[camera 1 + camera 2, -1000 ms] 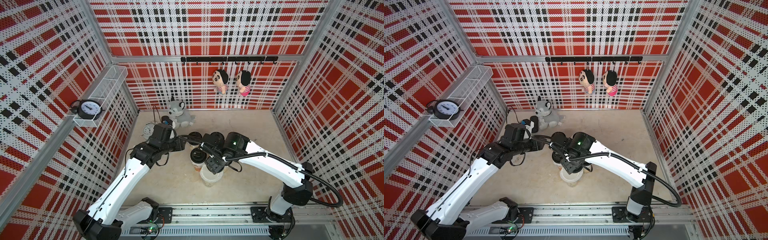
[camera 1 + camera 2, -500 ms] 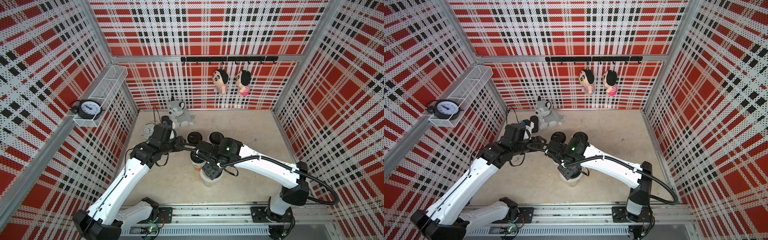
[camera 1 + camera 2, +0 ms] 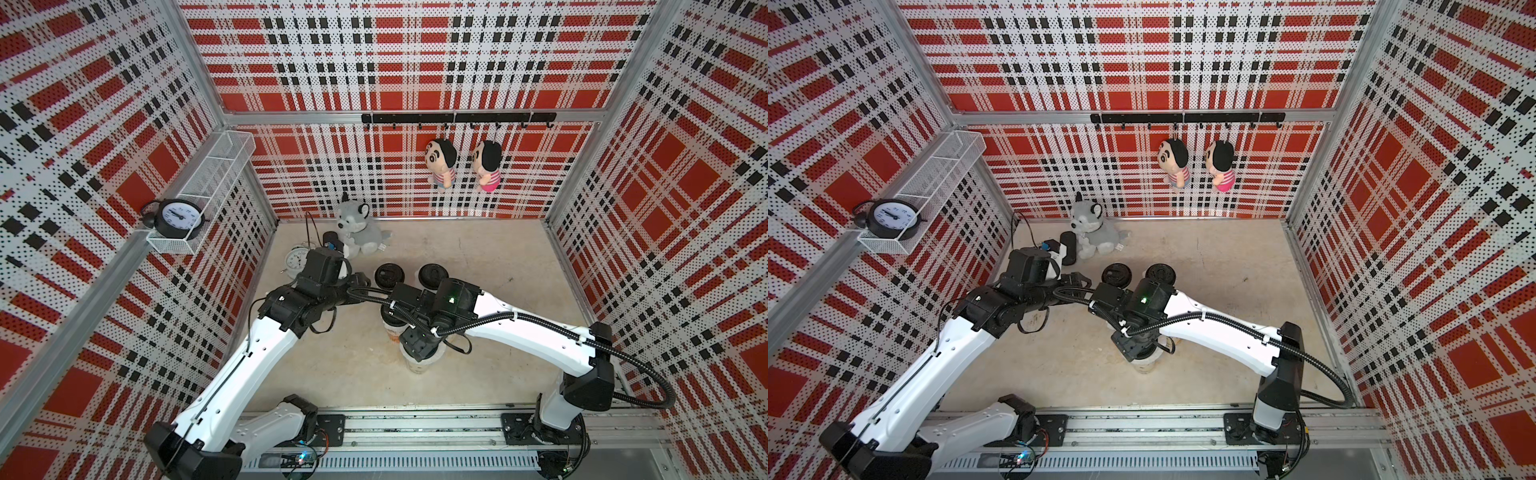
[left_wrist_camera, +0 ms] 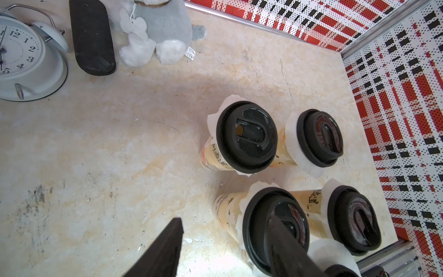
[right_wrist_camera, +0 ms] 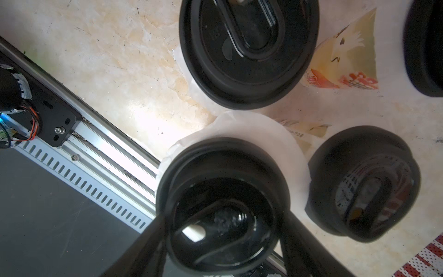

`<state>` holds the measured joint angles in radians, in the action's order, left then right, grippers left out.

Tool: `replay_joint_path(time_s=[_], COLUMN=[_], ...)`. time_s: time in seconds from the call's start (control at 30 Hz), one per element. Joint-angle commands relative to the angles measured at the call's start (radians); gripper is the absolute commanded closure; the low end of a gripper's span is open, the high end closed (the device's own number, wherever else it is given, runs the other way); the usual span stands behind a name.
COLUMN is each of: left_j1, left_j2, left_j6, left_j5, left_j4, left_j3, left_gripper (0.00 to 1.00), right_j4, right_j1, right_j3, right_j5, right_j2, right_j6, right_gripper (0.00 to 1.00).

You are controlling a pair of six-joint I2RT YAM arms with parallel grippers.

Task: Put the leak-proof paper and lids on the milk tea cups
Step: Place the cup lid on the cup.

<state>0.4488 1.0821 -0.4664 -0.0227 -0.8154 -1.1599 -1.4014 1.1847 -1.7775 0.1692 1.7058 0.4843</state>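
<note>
Top views are showing the right gripper hanging over the nearest tall white printed paper cup. Left wrist: the left gripper is standing open and empty beside four lidded cups, translucent whitish round film sheets peeking out under the lids. Right wrist: the right gripper is clamping a black round plastic lid above another film sheet.
</note>
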Motion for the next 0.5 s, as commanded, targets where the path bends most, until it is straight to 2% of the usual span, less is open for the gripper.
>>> replay_joint_path(time_s=[0.0,0.47], left_j1=[-0.009,-0.010], left_j2=[-0.016,-0.027], left_j6=[0.009,0.007], left_j5=[0.009,0.007], left_j4=[-0.014,-0.020], left_j3=[-0.003,-0.001], left_gripper=[0.41,0.41], right_j4=[0.000,0.005], right_j1=[0.009,0.009], right_j3=[0.004,0.020], right_j5=[0.000,0.019], right_j2=[-0.006,-0.005], right_j6=[0.008,0.017], right_gripper=[0.28,0.27])
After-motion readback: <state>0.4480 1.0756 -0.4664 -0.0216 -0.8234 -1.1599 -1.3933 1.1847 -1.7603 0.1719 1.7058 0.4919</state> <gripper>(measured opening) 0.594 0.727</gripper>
